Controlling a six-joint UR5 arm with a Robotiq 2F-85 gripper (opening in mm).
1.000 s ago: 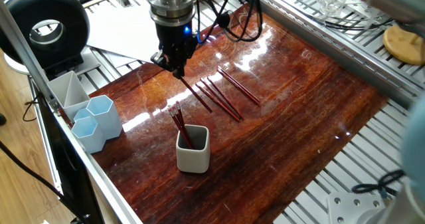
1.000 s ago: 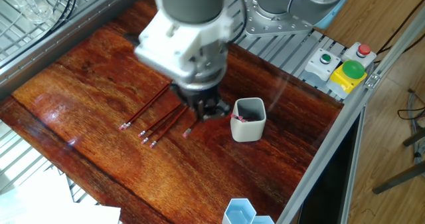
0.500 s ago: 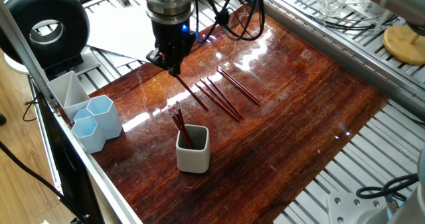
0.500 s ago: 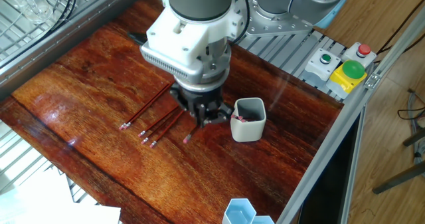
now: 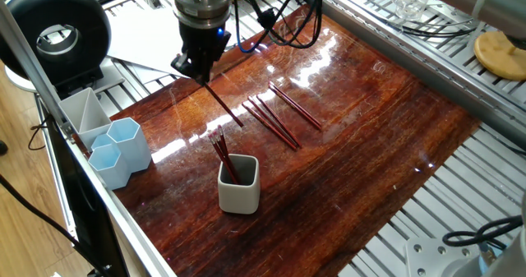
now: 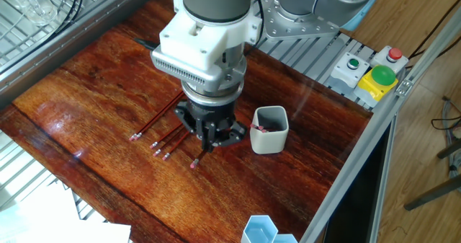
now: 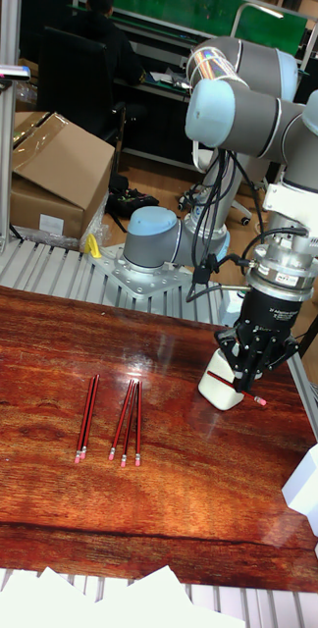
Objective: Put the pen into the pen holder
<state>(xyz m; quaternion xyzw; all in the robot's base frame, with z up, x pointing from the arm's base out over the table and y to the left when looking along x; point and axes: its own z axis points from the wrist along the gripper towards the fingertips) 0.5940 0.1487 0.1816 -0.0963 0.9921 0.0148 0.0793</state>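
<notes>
My gripper (image 5: 197, 70) is shut on a dark red pen (image 5: 223, 108), which hangs slanted below it above the table; its pink-tipped end (image 6: 193, 165) points away from the cup. The pen holder (image 5: 240, 193), an off-white rounded-square cup, stands in front of the gripper with a few red pens leaning inside. In the other fixed view the gripper (image 6: 209, 133) hovers just left of the pen holder (image 6: 270, 138). In the tall view the gripper (image 7: 245, 378) and its pen (image 7: 255, 399) partly hide the pen holder (image 7: 209, 392). Several more pens (image 5: 275, 122) lie on the wood.
Pale blue hexagonal cups (image 5: 122, 150) and a grey compartment tray (image 5: 82, 113) sit at the table's left edge. A black ring lamp (image 5: 53, 34) and white paper (image 5: 148, 39) lie behind. A button box (image 6: 371, 73) sits on the aluminium frame.
The gripper has carried the held pen a little sideways above the table. The pen holder and the lying pens have not moved.
</notes>
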